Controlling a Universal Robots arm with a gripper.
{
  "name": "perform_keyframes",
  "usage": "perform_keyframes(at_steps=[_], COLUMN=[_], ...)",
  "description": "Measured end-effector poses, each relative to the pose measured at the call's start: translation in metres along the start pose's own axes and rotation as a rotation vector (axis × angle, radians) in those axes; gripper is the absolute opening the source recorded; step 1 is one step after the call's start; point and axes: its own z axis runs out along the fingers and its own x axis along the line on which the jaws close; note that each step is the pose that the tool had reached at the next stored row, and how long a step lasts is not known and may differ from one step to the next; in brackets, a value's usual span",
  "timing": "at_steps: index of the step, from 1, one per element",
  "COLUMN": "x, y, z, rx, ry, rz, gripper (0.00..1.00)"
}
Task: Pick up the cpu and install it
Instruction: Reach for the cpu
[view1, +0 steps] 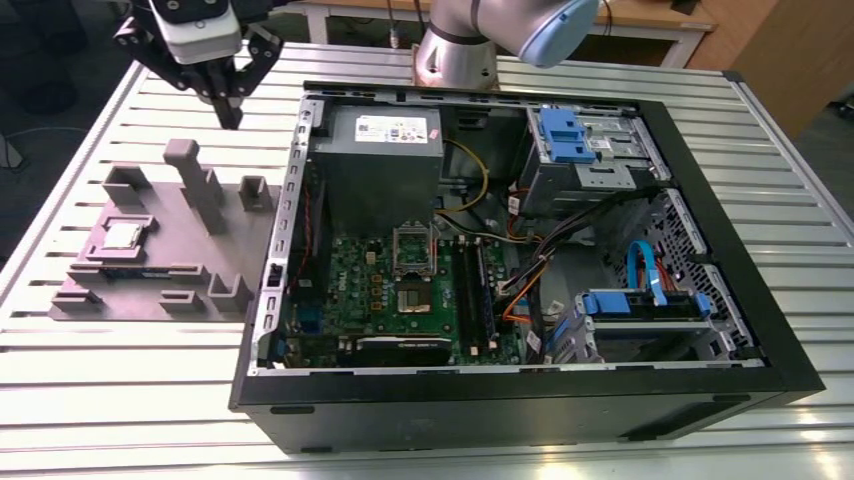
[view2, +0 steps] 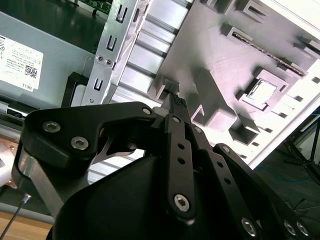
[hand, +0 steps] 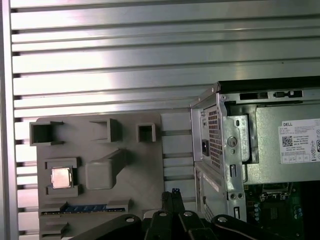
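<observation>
The gripper (view1: 228, 112) hangs over the slatted metal table (view1: 80, 140), near the far end of the grey-purple fixture (view1: 167, 285) and just beside the open computer case (view1: 534, 410). Its 2 dark fingers (view2: 176, 107) are clenched tip to tip with nothing between them. In both wrist views they run together into 1 narrow point.

The cpu (view1: 124, 234) lies flat, silver top up, in a square pocket of the fixture on the exterior view's left, well apart from the gripper. The first wrist view shows the cpu (hand: 61, 177) framed by the pocket's low walls, with a tall post (hand: 102, 170) just beside it. In the second wrist view the cpu (view2: 261, 90) sits in the same recess, beyond the fingertips.

Inside the case the green motherboard (view1: 380, 270) lies flat below the grey power supply (view1: 380, 160). Its socket (view1: 412, 297) is a dark square with no chip in it. The metal frame (view1: 414, 245) beside it seems swung open (it is small in this view, so I cannot be sure).
</observation>
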Motion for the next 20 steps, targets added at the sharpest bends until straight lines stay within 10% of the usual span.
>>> perform_keyframes(at_steps=[20], x=[0.0137], y=[-0.0012], z=[0.0025], rx=[0.0004], ry=[0.0044], rz=[0.0], gripper=[0.1])
